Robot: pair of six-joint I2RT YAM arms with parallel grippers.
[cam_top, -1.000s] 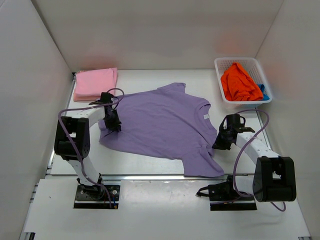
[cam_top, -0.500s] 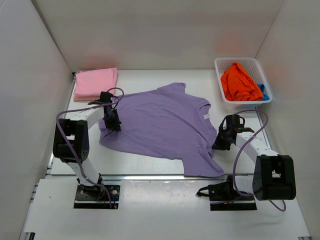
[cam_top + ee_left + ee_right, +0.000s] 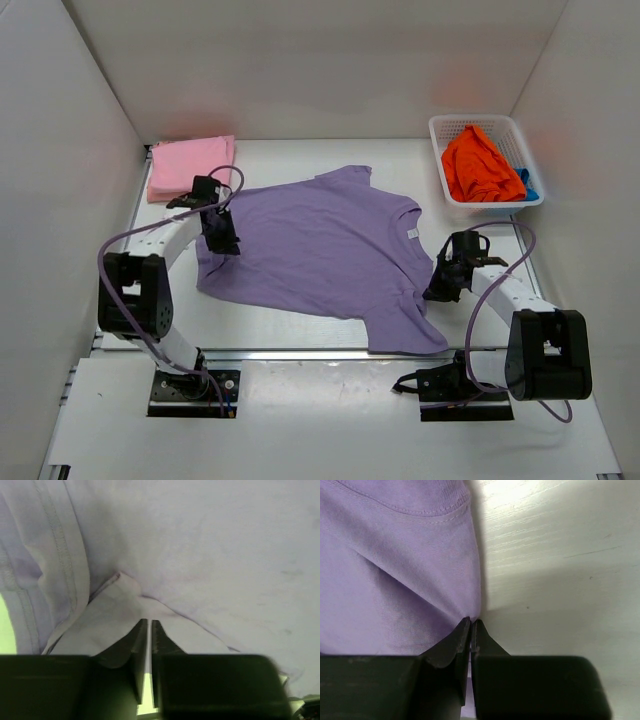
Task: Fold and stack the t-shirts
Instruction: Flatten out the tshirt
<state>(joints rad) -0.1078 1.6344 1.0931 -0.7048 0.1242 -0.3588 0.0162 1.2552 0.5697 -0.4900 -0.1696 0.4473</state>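
The purple t-shirt [image 3: 320,250] lies spread open on the table, with its white neck label [image 3: 410,232] toward the right. My left gripper [image 3: 222,240] is slightly open and empty above the shirt's left part; in the left wrist view the jaws [image 3: 147,622] hover over lavender cloth [image 3: 200,555] with a small gap between them. My right gripper [image 3: 437,290] is shut on the shirt's right edge; in the right wrist view the tips [image 3: 471,621] nip the cloth [image 3: 395,570] at its border. The pink t-shirt [image 3: 190,165] lies folded at the back left. The orange t-shirt [image 3: 480,165] and a bit of the blue one [image 3: 524,182] lie in the basket.
The white lattice basket [image 3: 470,118] stands at the back right corner. White walls close in the table on the left, back and right. Bare white table [image 3: 560,555] lies right of the shirt's edge.
My left gripper has moved up a little. The right gripper has barely moved.
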